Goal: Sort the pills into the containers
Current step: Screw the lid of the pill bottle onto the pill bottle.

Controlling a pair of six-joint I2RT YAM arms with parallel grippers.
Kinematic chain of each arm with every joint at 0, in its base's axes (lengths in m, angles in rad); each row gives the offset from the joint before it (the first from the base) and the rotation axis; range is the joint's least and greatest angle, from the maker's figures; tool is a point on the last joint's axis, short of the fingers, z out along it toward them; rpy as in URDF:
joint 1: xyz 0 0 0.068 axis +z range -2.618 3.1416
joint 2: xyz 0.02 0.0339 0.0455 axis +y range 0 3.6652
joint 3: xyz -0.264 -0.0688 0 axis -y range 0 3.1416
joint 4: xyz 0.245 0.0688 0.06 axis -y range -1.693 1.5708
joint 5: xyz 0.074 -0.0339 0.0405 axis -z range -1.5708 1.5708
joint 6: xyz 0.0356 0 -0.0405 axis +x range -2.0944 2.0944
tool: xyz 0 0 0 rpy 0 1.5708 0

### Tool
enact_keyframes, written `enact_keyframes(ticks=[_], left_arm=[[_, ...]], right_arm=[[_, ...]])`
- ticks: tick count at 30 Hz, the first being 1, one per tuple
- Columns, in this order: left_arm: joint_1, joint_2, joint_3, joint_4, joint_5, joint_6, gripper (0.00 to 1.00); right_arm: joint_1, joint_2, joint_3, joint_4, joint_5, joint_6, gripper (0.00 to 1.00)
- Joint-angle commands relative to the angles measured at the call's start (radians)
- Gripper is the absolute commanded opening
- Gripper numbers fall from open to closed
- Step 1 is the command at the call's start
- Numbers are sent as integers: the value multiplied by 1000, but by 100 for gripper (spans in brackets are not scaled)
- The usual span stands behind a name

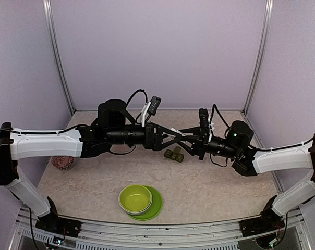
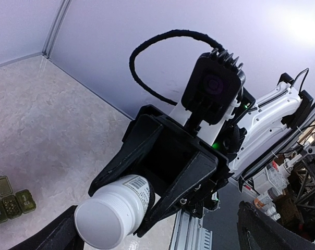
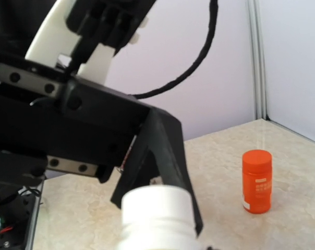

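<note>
The containers (image 2: 11, 202) are a dark green strip box on the table, with one lid standing up; they also show under the two grippers in the top view (image 1: 174, 154). A white bottle (image 2: 110, 213) hangs in the air, and my right gripper (image 2: 121, 205) is shut on it. Its white ribbed end (image 3: 156, 216) fills the bottom of the right wrist view. My left gripper (image 1: 179, 134) is open, its fingers (image 2: 58, 234) spread wide on either side of the bottle's free end. Whether they touch it I cannot tell. No loose pills show.
A red patterned bowl sits at the left, half hidden behind the left arm (image 1: 62, 162). A lime-green bowl (image 1: 135, 199) sits on its plate (image 1: 156, 204) near the front edge. Both arms meet over the table's middle.
</note>
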Motion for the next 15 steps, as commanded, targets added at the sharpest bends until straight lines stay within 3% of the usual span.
enact_keyframes(ticks=[1,15], left_arm=[[-4,-23,-10,39,33,13,99],[-9,-4,6,107,95,7,99]], right_arm=[[6,2,17,-57,59,-24,17],[17,85,35,-17,-76,-3,17]])
